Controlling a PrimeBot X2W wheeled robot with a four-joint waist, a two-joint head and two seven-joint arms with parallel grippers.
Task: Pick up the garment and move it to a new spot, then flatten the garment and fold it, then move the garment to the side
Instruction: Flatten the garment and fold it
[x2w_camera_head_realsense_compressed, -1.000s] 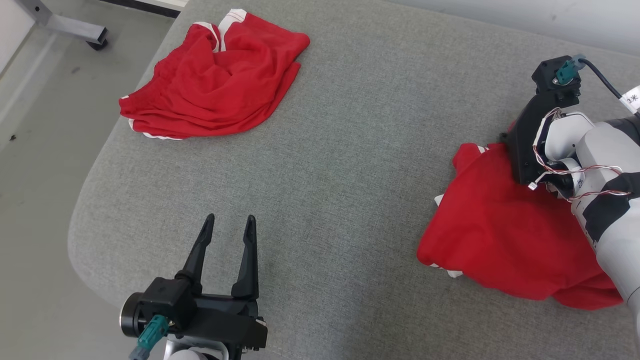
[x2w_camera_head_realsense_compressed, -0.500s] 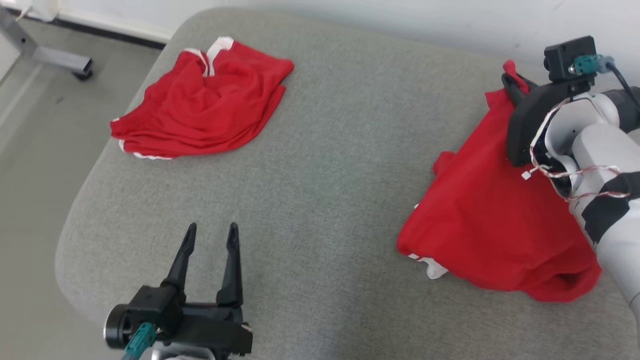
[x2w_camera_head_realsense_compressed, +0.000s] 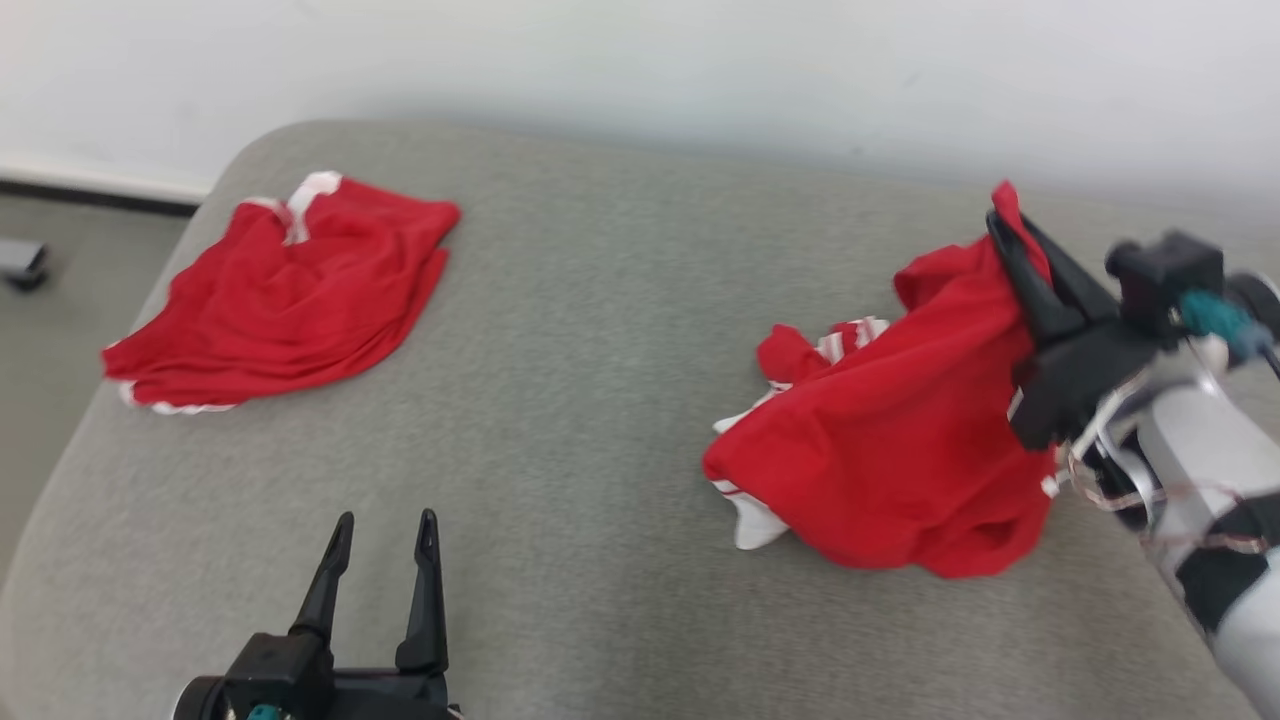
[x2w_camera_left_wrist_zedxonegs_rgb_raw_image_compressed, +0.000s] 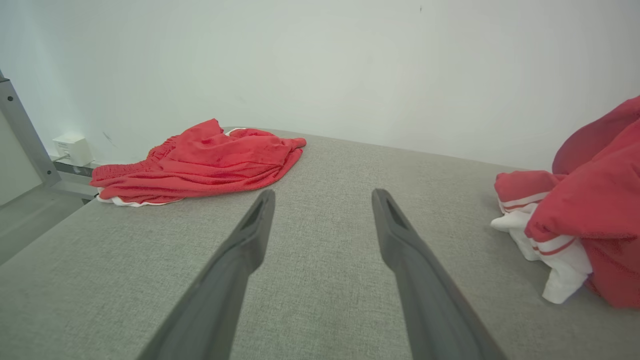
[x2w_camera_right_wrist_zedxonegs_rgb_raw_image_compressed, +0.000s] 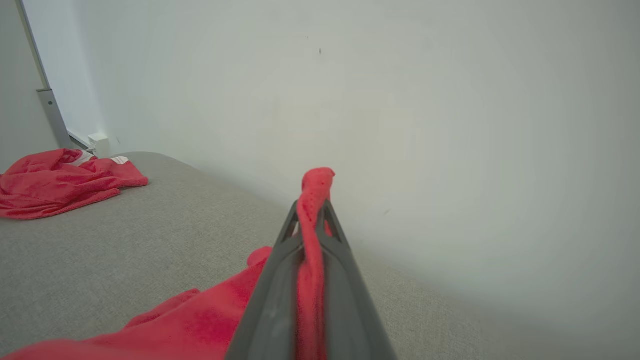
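A red garment (x2w_camera_head_realsense_compressed: 900, 440) with white trim hangs bunched at the right of the grey cushioned surface (x2w_camera_head_realsense_compressed: 600, 400), its lower part resting on the cushion. My right gripper (x2w_camera_head_realsense_compressed: 1003, 225) is shut on a fold of its top edge; the right wrist view shows red cloth (x2w_camera_right_wrist_zedxonegs_rgb_raw_image_compressed: 312, 200) pinched between the fingers and poking out past the tips. The same garment (x2w_camera_left_wrist_zedxonegs_rgb_raw_image_compressed: 590, 200) shows at the right of the left wrist view. My left gripper (x2w_camera_head_realsense_compressed: 385, 525) stands open over the near edge with nothing between its fingers (x2w_camera_left_wrist_zedxonegs_rgb_raw_image_compressed: 250, 235).
A second red garment (x2w_camera_head_realsense_compressed: 280, 295) with white trim lies crumpled at the far left of the cushion, also seen as a red heap (x2w_camera_left_wrist_zedxonegs_rgb_raw_image_compressed: 200, 160) from the left wrist. A pale wall (x2w_camera_head_realsense_compressed: 640, 70) runs behind. Floor (x2w_camera_head_realsense_compressed: 60, 260) lies past the left edge.
My right gripper has shut on the garment's top edge and raised it, drawing the cloth up. The head camera has tilted up, shifting the whole scene. The left gripper stays open.
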